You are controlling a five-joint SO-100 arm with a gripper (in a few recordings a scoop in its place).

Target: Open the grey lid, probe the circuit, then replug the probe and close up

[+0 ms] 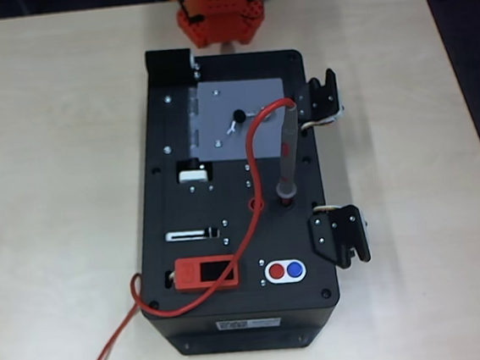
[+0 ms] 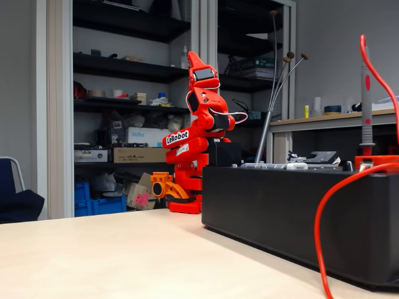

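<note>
Tool: the tool [image 2: 194, 59] points up on the folded orange arm at the table's far edge; whether its jaws are parted, I cannot tell.
Grey lid [image 1: 240, 118]: flat and closed, hiding the circuit.
Probe [image 1: 288, 154]: standing plugged into the black box [image 1: 188, 261], mid-table, within reach.
Red wire [image 1: 231, 262]: overhead shows it crossing the lid; the fixed view shows the probe's [image 2: 366, 99] height.

A large black rectangular box [image 1: 173, 237] is set on a pale wooden table [image 1: 51, 164]. On its top face, a red rectangular display module [image 1: 205, 274] is mounted beside a white oval plate bearing a red-and-blue button pair [image 1: 284, 271]. Two black latches [image 1: 341, 235] are fixed along its right side in the overhead view.
</note>
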